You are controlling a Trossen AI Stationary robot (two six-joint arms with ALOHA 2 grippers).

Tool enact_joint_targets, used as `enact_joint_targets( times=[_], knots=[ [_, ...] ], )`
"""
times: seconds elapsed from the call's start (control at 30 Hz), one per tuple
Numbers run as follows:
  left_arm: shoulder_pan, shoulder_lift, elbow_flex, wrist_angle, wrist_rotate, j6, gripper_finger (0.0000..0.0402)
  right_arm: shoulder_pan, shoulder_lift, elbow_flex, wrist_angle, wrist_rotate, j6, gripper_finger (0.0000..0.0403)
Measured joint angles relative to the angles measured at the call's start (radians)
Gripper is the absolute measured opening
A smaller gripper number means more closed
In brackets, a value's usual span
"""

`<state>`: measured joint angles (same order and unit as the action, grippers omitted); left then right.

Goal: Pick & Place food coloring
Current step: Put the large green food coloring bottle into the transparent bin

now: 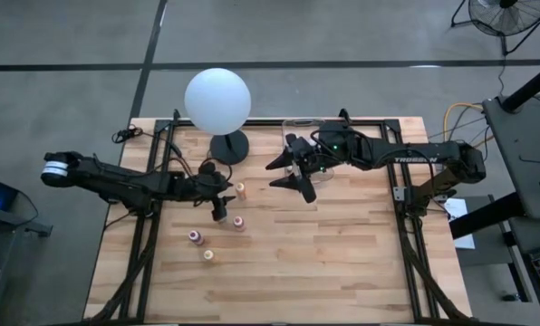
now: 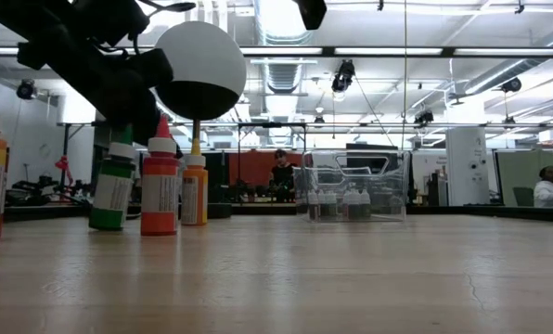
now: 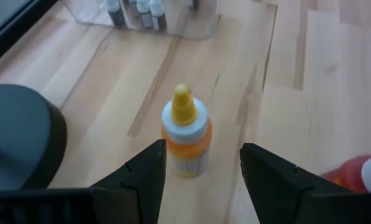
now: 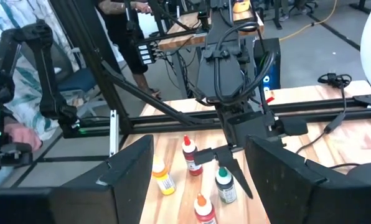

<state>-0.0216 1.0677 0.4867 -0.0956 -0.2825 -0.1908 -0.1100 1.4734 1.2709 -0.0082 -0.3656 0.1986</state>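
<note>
Several food coloring bottles stand upright on the wooden table [image 1: 342, 263]. An orange one with a yellow cap [image 3: 185, 140] [image 1: 240, 190] stands just ahead of my left gripper [image 3: 201, 158] [image 1: 226, 195], whose open fingers frame it without touching. A green bottle [image 4: 225, 183] [image 2: 114, 186] stands close beside that gripper on the near side. A red bottle [image 1: 238, 222] and two more [image 1: 196, 236] [image 1: 208, 255] stand nearer the front edge. My right gripper [image 1: 277, 175] hangs open above the table's far middle, holding nothing.
A white globe lamp [image 1: 217, 100] stands on its dark base [image 3: 17, 137] at the far left of centre. A clear bin [image 2: 355, 186] holding small dark bottles [image 3: 142, 12] sits at the far edge. People are in the room behind. Bare wood lies to the right and front.
</note>
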Motion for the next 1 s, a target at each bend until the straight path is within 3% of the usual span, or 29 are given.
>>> enact_joint_targets(
  times=[0.4,0.67,0.83,1.0],
  knots=[
    [0.000,-0.045,0.002,-0.036,-0.001,-0.026,0.0178,0.007,0.000,-0.001,-0.005,0.001,-0.014,0.0240],
    [0.000,-0.142,0.098,-0.324,0.007,-0.028,0.0178,0.007,0.000,-0.010,-0.019,0.001,-0.015,0.0240],
    [-0.002,-0.184,0.125,-0.426,0.130,0.034,0.0178,0.007,0.000,-0.025,-0.020,0.001,-0.016,0.0240],
    [-0.002,-0.210,0.122,-0.521,0.159,0.034,0.0178,0.007,0.000,-0.030,-0.037,-0.004,-0.016,0.0240]
  ],
)
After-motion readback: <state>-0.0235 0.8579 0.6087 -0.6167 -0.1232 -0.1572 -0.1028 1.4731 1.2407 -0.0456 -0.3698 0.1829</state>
